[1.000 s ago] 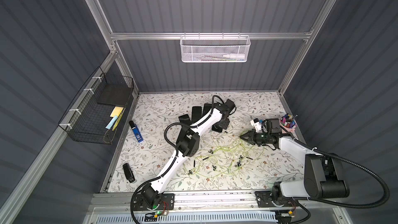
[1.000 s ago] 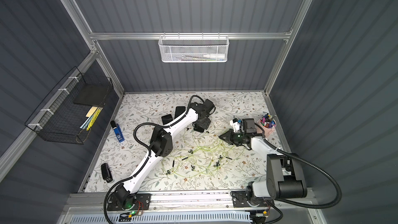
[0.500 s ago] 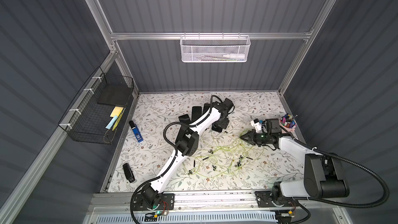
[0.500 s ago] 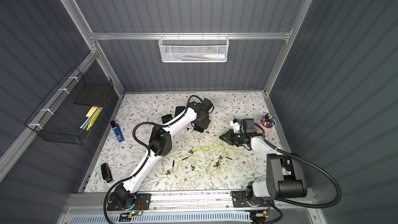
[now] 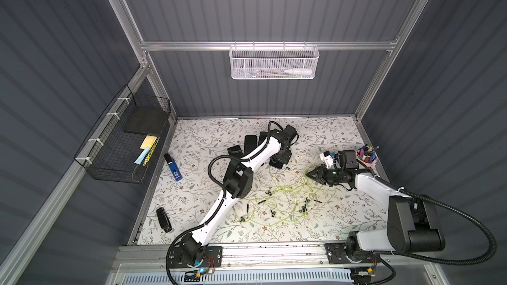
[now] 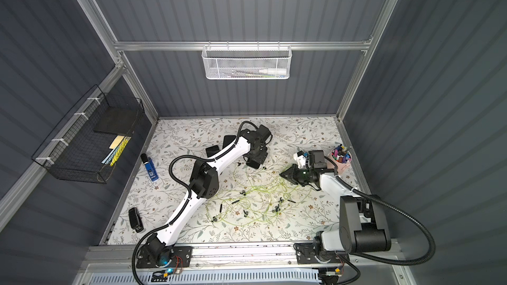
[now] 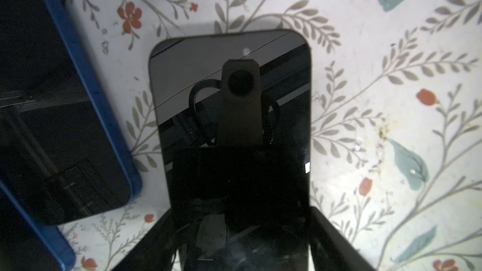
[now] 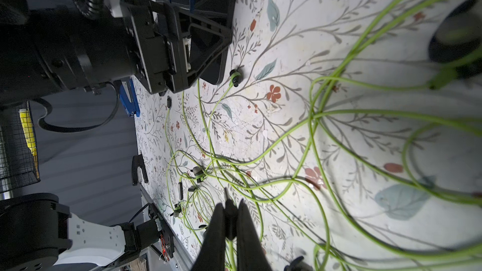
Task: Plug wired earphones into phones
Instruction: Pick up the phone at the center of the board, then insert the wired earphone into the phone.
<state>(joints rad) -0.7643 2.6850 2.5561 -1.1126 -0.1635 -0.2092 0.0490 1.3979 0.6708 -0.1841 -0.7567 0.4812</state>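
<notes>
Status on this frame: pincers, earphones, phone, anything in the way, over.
Left pincer astride phone, grip unclear. Right pincer shut on earphone plug, cable trailing into tangle. Loose earbud lies beside phone's end.

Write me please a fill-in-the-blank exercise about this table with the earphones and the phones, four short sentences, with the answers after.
1. The cables of the wired earphones are ___ in colour.
2. The left gripper has a black ___ between its fingers.
3. The right gripper is ___ on a black plug.
4. The pink cup stands nearer to the ___ gripper.
Missing words: green; phone; shut; right.
</notes>
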